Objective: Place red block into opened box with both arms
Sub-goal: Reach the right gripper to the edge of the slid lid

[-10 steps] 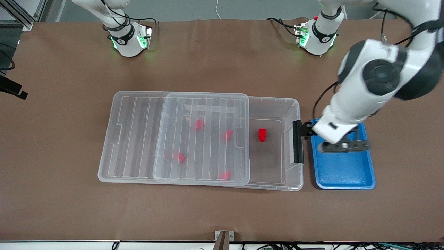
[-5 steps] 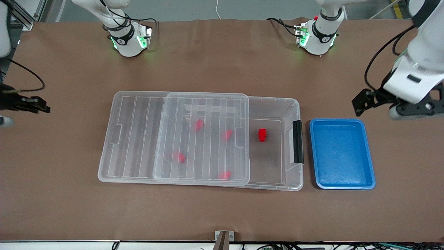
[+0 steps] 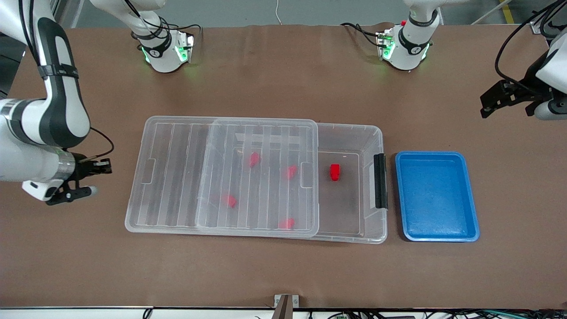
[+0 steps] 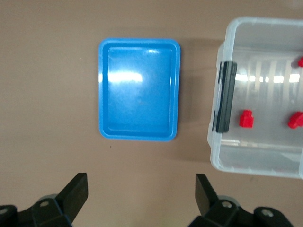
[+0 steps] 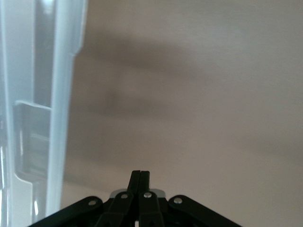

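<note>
Lying in the uncovered end of the box point(image 3: 372, 133), the red block point(image 3: 335, 172) runs its long axis toward the front camera; which end carries the nub cannot be told. The left gripper point(image 4: 142, 198) hangs spread over bare surface point(image 3: 283, 270); the right gripper point(image 5: 140, 177) is pressed together, empty, beside the lid point(image 3: 177, 173).

Brown table point(image 3: 283, 274): box point(image 3: 373, 133), apparently empty blue tray point(image 3: 436, 196).

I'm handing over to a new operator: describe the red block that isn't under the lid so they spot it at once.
Find the big clear box mid-table; its lid is slid aside. In the uncovered end near the black latch lies the red block. The other four red blocks show only through the lid.
</note>
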